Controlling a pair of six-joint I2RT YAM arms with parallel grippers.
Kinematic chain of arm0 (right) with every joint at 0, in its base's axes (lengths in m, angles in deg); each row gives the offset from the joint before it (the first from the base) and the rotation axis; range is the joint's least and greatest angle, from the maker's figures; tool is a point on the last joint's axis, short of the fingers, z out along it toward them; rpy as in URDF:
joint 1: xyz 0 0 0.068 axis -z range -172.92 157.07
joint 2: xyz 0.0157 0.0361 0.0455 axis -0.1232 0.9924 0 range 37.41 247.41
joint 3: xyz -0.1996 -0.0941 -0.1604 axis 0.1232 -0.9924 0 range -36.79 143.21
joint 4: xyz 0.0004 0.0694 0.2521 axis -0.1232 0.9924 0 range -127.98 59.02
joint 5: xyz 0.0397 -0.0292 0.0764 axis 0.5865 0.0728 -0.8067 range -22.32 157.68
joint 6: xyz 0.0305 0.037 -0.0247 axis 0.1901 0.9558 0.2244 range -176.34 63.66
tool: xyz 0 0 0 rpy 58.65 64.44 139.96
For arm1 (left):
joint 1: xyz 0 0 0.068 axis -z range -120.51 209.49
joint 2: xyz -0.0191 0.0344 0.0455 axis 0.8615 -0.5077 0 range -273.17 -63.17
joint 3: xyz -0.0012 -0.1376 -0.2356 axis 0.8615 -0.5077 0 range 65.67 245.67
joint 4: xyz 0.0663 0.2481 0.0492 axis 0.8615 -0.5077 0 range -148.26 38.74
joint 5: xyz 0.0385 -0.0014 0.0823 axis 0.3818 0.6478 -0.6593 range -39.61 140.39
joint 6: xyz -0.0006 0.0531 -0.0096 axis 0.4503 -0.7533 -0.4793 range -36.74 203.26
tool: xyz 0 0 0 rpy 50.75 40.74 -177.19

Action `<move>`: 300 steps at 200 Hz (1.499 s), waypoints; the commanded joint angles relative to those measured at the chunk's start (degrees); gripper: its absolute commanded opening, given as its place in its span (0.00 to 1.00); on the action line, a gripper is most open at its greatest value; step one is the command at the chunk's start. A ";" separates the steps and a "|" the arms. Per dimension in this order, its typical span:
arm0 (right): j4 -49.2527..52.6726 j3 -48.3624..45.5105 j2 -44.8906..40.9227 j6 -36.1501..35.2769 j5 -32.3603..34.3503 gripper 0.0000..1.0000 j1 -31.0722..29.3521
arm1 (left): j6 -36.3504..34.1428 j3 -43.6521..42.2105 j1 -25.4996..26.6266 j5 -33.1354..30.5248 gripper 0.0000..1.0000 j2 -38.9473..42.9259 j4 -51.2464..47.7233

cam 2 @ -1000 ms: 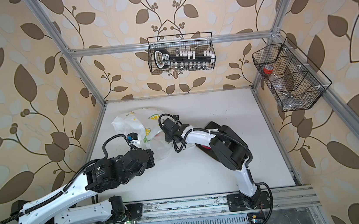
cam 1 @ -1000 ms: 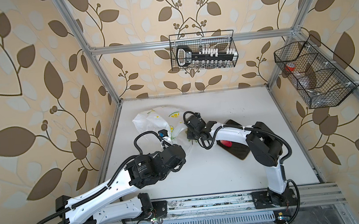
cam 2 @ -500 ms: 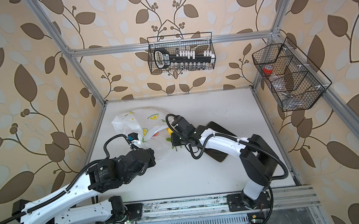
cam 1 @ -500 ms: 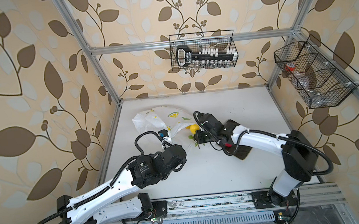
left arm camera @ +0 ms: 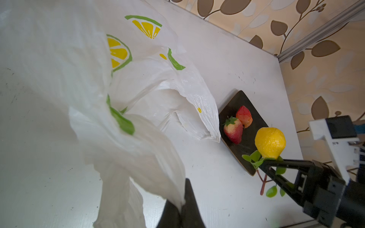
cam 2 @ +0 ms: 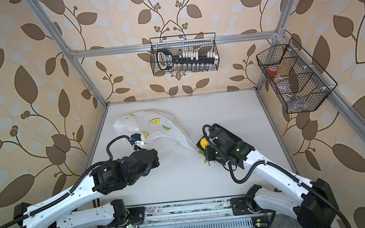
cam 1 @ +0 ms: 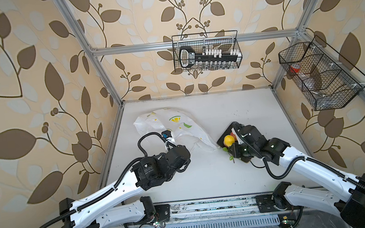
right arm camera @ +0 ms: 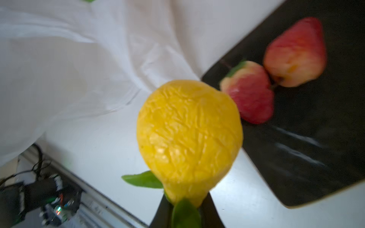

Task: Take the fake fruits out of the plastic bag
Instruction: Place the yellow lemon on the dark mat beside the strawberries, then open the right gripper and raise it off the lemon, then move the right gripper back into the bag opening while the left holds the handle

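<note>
1. Left wrist view: the left gripper [left arm camera: 182, 205] is clamped on a bunched fold of the plastic bag [left arm camera: 138, 79]. Its jaws are closed tight on the film, with no gap visible between them.
2. Bag condition: white and crinkled, printed with lemon slices and green leaves. The pinched part rises from the white table [left arm camera: 227, 59] to the clamp point. In both top views the bag occupies the left half of the table, toward the back wall.
3. Bag mouth: it gapes toward the right. Its loose edge ends just beside the edge of the dark plate [left arm camera: 244, 100]. Folds hide the interior, so the contents cannot be told.
4. Plate: it lies flat on the table, right of the bag. The capped strawberry [left arm camera: 234, 130] and the second strawberry [left arm camera: 244, 116] rest on it, touching each other, both outside the bag.
5. Yellow fruit [left arm camera: 270, 142]: outside the bag, over the plate's edge on the right arm's side. Its leafy twig [left arm camera: 262, 181] hangs below the jaws. The fruit is held clear of the plate.
6. Right gripper [right arm camera: 185, 209]: set narrow and closed on the tapered stem end of the yellow fruit, one finger on each side.
</note>
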 commanded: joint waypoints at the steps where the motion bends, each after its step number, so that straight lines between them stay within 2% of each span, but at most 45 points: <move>1: 2.34 -2.76 2.24 0.24 -0.31 0.00 7.18 | -2.56 0.37 -0.83 -0.57 0.00 -0.33 0.33; 23: -2.10 -3.80 6.98 -0.77 -4.34 0.00 12.52 | -4.52 0.85 -1.00 0.80 0.00 -0.02 -0.19; 50: -5.24 -3.84 12.89 -1.31 -5.35 0.01 14.61 | -5.86 1.19 -1.09 2.63 0.00 0.45 -1.04; 58: -5.53 -3.97 14.15 -1.34 -5.12 0.06 14.95 | -6.16 1.38 -1.09 2.96 0.00 0.55 -1.46; 78: -5.09 -4.06 15.37 -1.26 -3.39 0.28 15.20 | -6.40 1.77 -1.10 3.17 0.00 0.93 -2.71; 109: -0.11 -1.34 11.38 -1.66 0.43 0.60 15.23 | -6.30 1.91 -1.19 2.73 0.00 1.75 -4.21; 130: 4.86 1.69 7.20 -2.79 3.51 0.69 15.16 | -6.21 1.99 -1.18 2.15 0.00 1.96 -4.99; 152: 8.30 5.60 2.40 -4.80 5.88 0.72 13.91 | -7.06 2.44 -1.51 1.86 0.00 1.79 -5.58; 165: 6.01 7.59 -0.20 -6.84 5.62 0.72 9.37 | -8.48 2.87 -2.49 2.22 0.00 1.68 -6.33; 184: -5.43 6.94 -2.55 -8.84 1.32 0.71 -0.49 | -11.12 2.84 -6.36 5.22 0.00 2.44 -6.33; 197: -15.42 5.40 -1.59 -9.84 1.34 0.71 -8.12 | -12.93 2.07 -9.02 8.71 0.00 3.46 -4.48; 213: -21.31 6.97 4.31 -12.26 6.94 0.71 -15.87 | -14.80 2.12 -10.82 11.74 0.00 3.68 -3.80; 227: -23.07 9.90 11.19 -14.62 11.81 0.73 -18.90 | -16.07 3.21 -11.70 13.05 0.00 3.24 -4.88; 265: -29.17 16.06 26.88 -18.97 10.92 0.76 -20.17 | -17.73 5.02 -12.77 14.92 0.00 2.67 -5.66; 285: -28.71 18.90 33.58 -19.56 15.49 0.75 -20.29 | -18.37 5.92 -13.13 14.88 0.00 2.54 -6.39; 300: -27.88 20.98 37.20 -19.54 21.05 0.68 -20.24 | -18.90 6.74 -13.39 14.14 0.00 2.70 -7.35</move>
